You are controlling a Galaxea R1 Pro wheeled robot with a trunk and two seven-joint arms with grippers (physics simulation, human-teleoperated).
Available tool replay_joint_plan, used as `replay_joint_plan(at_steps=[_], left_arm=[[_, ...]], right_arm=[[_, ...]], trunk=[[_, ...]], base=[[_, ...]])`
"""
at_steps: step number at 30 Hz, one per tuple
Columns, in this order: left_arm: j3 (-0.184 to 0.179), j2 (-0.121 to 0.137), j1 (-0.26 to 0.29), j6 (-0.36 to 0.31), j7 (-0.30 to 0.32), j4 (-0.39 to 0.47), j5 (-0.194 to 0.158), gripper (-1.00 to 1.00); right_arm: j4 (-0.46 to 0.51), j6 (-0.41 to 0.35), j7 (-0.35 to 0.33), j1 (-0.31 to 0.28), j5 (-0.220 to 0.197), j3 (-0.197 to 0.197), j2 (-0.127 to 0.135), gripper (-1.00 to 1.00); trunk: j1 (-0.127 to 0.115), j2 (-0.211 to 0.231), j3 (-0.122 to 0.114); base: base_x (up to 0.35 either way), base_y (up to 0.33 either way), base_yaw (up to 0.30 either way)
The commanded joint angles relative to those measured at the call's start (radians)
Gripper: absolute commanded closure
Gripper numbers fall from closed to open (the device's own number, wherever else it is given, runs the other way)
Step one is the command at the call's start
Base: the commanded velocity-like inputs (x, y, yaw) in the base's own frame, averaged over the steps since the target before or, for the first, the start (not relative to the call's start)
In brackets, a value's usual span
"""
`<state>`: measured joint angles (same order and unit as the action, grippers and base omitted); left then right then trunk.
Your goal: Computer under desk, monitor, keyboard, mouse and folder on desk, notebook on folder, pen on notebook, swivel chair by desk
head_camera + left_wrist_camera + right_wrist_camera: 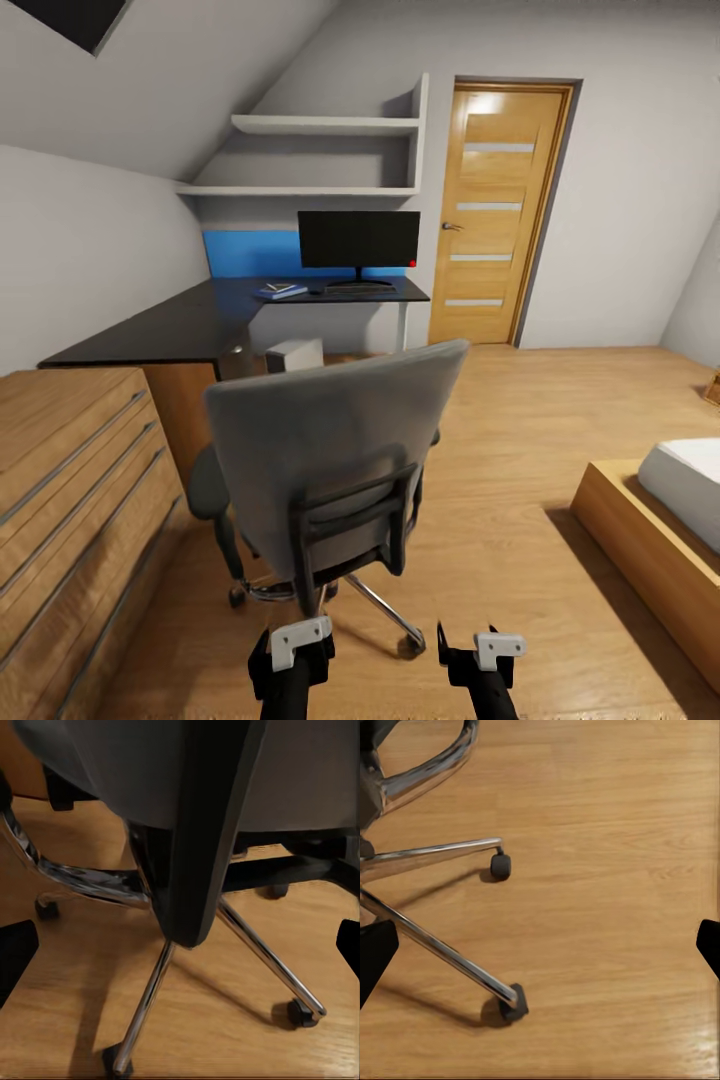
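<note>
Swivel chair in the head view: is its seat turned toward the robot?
No, the swivel chair shows its grey backrest to the camera, facing the desk.

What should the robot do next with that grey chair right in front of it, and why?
Probably ease forward and push the swivel chair toward the desk. The chair stands apart from the desk with its back to the robot, and both grippers, left and right, look empty and low behind it.

Your grey swivel chair (335,470) stands upright, back toward you, well apart from the black desk (200,325) holding the monitor (359,240).
</note>
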<state>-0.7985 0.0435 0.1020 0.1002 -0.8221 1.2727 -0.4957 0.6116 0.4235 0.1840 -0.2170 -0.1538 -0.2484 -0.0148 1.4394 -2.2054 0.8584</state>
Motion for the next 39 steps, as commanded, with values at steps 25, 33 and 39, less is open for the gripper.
replay_joint_plan(at_steps=[25, 33, 39], left_arm=[[0.003, 0.002, 0.002, 0.011, -0.004, -0.003, -0.012, -1.00], [0.158, 0.003, 0.002, 0.012, -0.054, -0.041, -0.059, -1.00], [0.272, 0.005, 0.002, 0.012, -0.089, -0.049, -0.084, -1.00]], right_arm=[[0.000, 0.005, 0.006, -0.001, -0.010, -0.008, -0.001, -1.00], [0.000, 0.006, 0.007, -0.001, -0.011, -0.006, 0.002, -1.00], [0.000, 0.006, 0.007, -0.001, -0.015, -0.003, 0.005, -1.00]], trunk=[[0.000, 0.000, 0.001], [0.000, 0.000, 0.001], [0.000, 0.000, 0.001]], base=[[0.020, 0.114, 0.000], [0.004, 0.079, 0.000], [0.001, 0.015, 0.000]])
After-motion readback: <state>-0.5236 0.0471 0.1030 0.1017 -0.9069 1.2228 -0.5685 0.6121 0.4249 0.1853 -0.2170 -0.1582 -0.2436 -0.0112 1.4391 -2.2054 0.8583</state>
